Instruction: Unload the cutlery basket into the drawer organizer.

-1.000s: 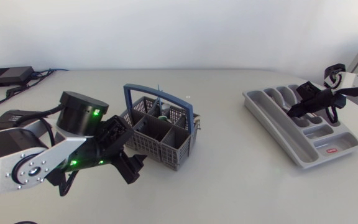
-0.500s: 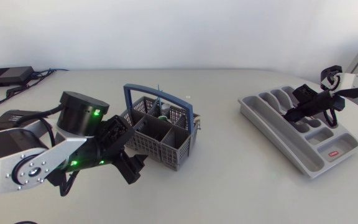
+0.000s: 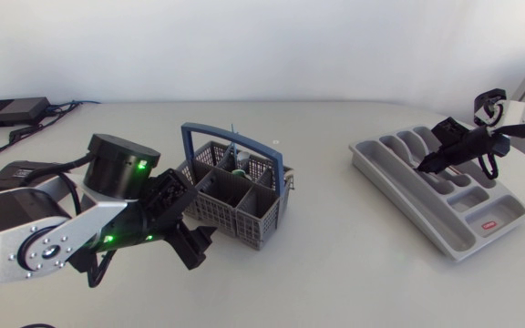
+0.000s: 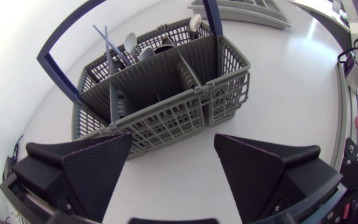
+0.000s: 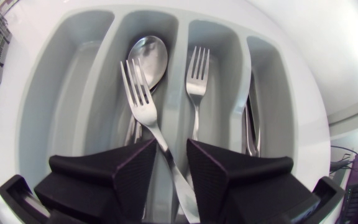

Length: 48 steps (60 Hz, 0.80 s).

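Right claw (image 5: 169,144) hung partly open over one fork (image 5: 138,93) in the organizer (image 5: 61,106); ahead lay one spoon (image 5: 148,55) and a second fork (image 5: 196,81); left claw (image 4: 173,137) gaped, one basket (image 4: 166,121) just ahead.

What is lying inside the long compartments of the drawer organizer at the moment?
A spoon with a fork over it in one, a second fork in the next, thin utensils in another. The right gripper covers their handle ends.

One basket (image 3: 249,219) at centre frame, one organizer (image 3: 406,202) at right. At the organizer you count two forks, first fork (image 5: 140,99) and second fork (image 5: 196,81), plus one spoon (image 5: 148,55). Basket shows you three spoon bowls (image 4: 131,42), two blue sticks (image 4: 104,40).
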{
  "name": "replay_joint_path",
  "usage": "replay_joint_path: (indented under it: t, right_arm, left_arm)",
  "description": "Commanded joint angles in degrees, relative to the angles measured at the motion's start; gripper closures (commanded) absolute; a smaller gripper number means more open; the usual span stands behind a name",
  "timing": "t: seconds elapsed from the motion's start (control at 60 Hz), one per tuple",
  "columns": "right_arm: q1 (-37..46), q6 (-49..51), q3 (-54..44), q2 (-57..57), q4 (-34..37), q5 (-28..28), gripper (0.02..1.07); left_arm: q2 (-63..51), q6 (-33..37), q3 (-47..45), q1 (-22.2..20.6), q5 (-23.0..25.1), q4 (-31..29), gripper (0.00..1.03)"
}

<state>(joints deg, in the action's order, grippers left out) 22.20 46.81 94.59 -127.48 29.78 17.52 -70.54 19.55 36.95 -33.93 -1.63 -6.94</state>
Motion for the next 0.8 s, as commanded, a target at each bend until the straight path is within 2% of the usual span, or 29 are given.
replay_joint_path:
  t: [0.0, 0.2, 0.283, 0.35, 0.783]
  right_arm:
    - [-0.6, 2.1, 1.0, 0.1, 0.9, -1.0, 0.79]
    - [-0.9, 3.6, 1.3, -0.7, 1.8, -1.5, 0.79]
    - [-1.0, 4.3, 1.4, -0.7, 2.3, -1.5, 0.88]
    - [-1.1, 4.7, 1.3, -0.8, 2.7, -1.6, 0.91]
    - [-1.8, 5.6, 0.3, -1.1, 3.8, -2.5, 0.97]
  left_arm:
    - [-0.2, -0.3, -1.4, -0.5, -0.3, 0.7, 0.11]
    - [-0.5, -0.3, -1.4, -0.5, -0.3, 0.9, 0.11]
    - [-0.6, -0.3, -1.4, -0.5, -0.3, 0.9, 0.11]
    - [-0.7, -0.3, -1.3, -0.5, -0.3, 1.0, 0.11]
    - [-0.8, -0.4, -1.5, -0.7, -0.3, 1.1, 0.11]
